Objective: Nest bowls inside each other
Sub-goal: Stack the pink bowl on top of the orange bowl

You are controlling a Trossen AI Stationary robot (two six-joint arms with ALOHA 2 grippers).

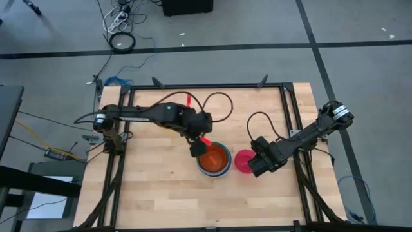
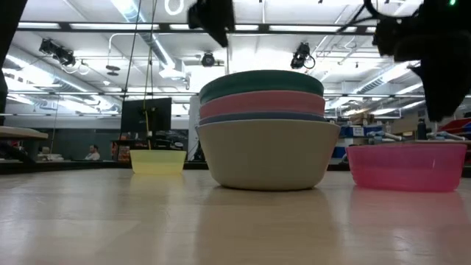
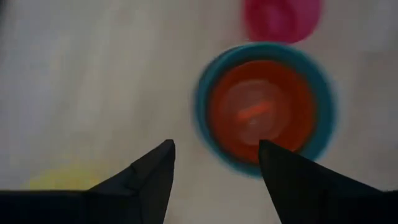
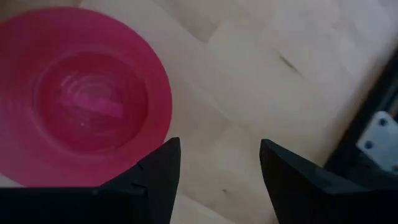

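A stack of nested bowls point(image 1: 214, 161) stands on the table's middle: grey-white point(image 2: 268, 158) at the bottom, then a blue rim, pink point(image 2: 261, 104) and teal point(image 2: 261, 81). An orange bowl point(image 3: 261, 112) sits inside the teal one. My left gripper point(image 3: 214, 146) hangs open above the stack's left rim point(image 1: 196, 150) with nothing between its fingers. A magenta bowl point(image 4: 87, 93) rests on its base just right of the stack point(image 1: 243, 160). My right gripper point(image 4: 219, 143) is open over bare wood at that bowl's right side point(image 1: 256, 169). A small yellow bowl point(image 2: 157, 161) stands apart on the table.
Black frame rails point(image 1: 288, 122) border the wooden table point(image 1: 161, 193), and cables loop over its far part point(image 1: 222, 103). Bare wood lies toward the near edge, in front of the bowls.
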